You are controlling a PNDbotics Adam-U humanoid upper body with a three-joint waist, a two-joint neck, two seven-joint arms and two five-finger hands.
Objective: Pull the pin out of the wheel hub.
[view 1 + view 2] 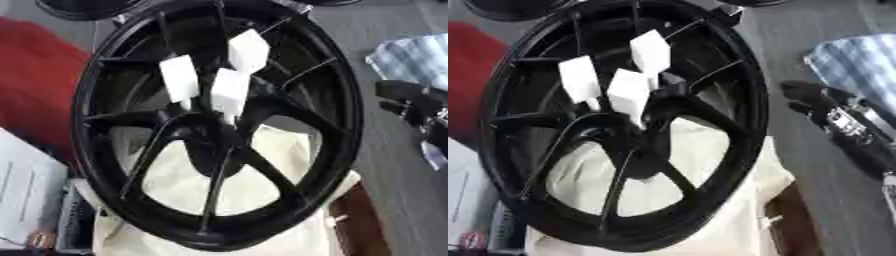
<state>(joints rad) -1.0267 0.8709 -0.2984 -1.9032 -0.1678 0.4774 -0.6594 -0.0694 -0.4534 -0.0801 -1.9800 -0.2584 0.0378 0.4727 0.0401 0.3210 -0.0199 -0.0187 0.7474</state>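
Note:
A large black spoked wheel hub point(105, 75) stands tilted on a cream cloth and fills most of both views. Three white block-shaped pins stick out around its centre: one on the left point(180, 77), one in the middle point(230, 91) and one higher up point(248, 50). My right hand point(833, 120), black, hovers to the right of the rim, apart from the wheel. Its fingers point(791, 91) point loosely towards the rim and hold nothing. My left hand shows in neither view.
The cream cloth point(289, 145) lies under the wheel. A red cloth point(35, 80) is at the left, white paper point(22, 195) at the lower left, a blue checked cloth point(416, 57) at the upper right. The grey tabletop point(394, 200) runs down the right side.

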